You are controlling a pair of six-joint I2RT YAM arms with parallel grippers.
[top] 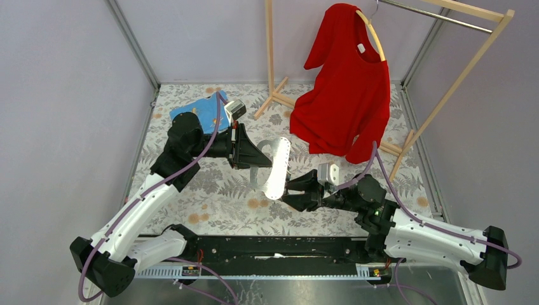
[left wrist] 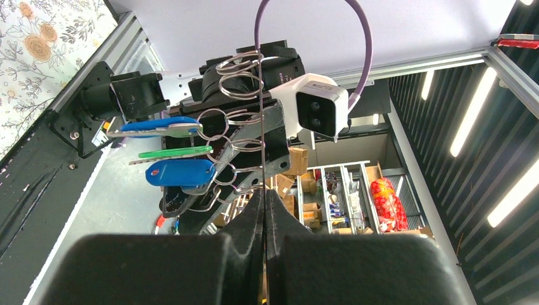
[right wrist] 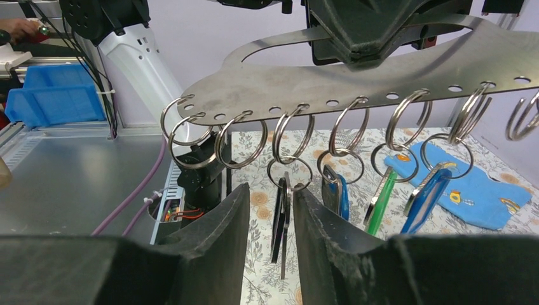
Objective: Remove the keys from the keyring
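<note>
My left gripper (top: 257, 155) is shut on the edge of a thin metal plate (top: 278, 166) and holds it up over the table. In the right wrist view the plate (right wrist: 356, 82) has a row of holes with several split rings hanging from it. The keys hang below: a dark key (right wrist: 279, 219) on a small keyring (right wrist: 289, 173), a blue-headed key (right wrist: 335, 194), a green one (right wrist: 380, 200) and a blue tag (right wrist: 427, 200). My right gripper (right wrist: 270, 197) is open, one finger on each side of the dark key. The left wrist view shows the plate (left wrist: 262, 127) edge-on between my shut left gripper (left wrist: 264, 194).
A red shirt (top: 349, 95) hangs on a wooden rack (top: 445, 95) at the back right. A blue cloth (top: 200, 111) lies on the flowered table at the back left, behind the left arm. A blue bin (right wrist: 54, 95) stands beyond the table's near edge.
</note>
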